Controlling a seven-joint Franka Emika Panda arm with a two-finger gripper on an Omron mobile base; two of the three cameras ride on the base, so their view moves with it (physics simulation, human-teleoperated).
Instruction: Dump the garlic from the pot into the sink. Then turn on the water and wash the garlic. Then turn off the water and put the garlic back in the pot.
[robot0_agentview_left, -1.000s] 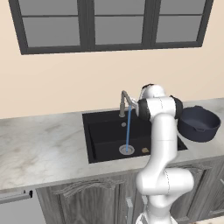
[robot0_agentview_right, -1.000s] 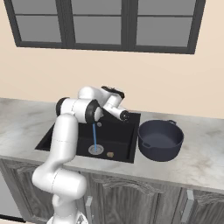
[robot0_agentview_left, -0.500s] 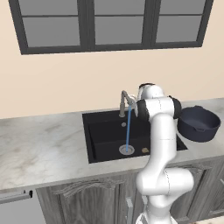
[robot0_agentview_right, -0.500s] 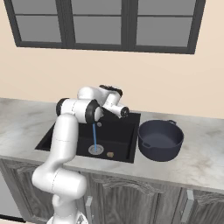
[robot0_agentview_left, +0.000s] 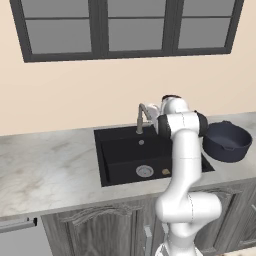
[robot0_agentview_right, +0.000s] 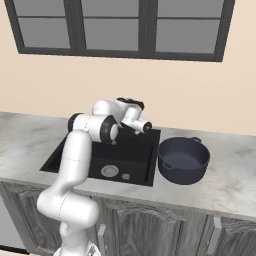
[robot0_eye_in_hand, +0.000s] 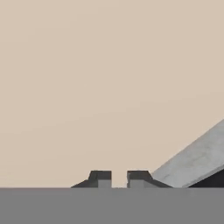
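The black sink (robot0_agentview_left: 120, 160) is sunk into the marble counter, with a round steel drain (robot0_agentview_left: 145, 171) in its floor. The tiny tan garlic (robot0_agentview_left: 165, 172) lies on the basin floor just right of the drain, and the right base view shows the same garlic (robot0_agentview_right: 126, 176) in the sink (robot0_agentview_right: 140, 160). No water runs from the grey faucet (robot0_agentview_left: 141, 116). The dark navy pot (robot0_agentview_left: 226, 141) stands upright on the counter to the sink's right, its inside bare in the right base view of the pot (robot0_agentview_right: 183, 159). My gripper (robot0_agentview_right: 146, 126) is part open and empty, up beside the faucet behind the basin; its fingertips (robot0_eye_in_hand: 99, 177) face the wall.
A beige wall with a dark-framed window rises behind the counter. Marble counter (robot0_agentview_left: 45, 170) stretches left of the sink and a strip (robot0_agentview_right: 235, 175) lies right of the pot. Grey cabinet doors run below. My white arm stands over the sink's right half.
The blue stream that ran from the faucet to the drain has stopped. My hand has shifted slightly by the faucet. Garlic and pot have not moved.
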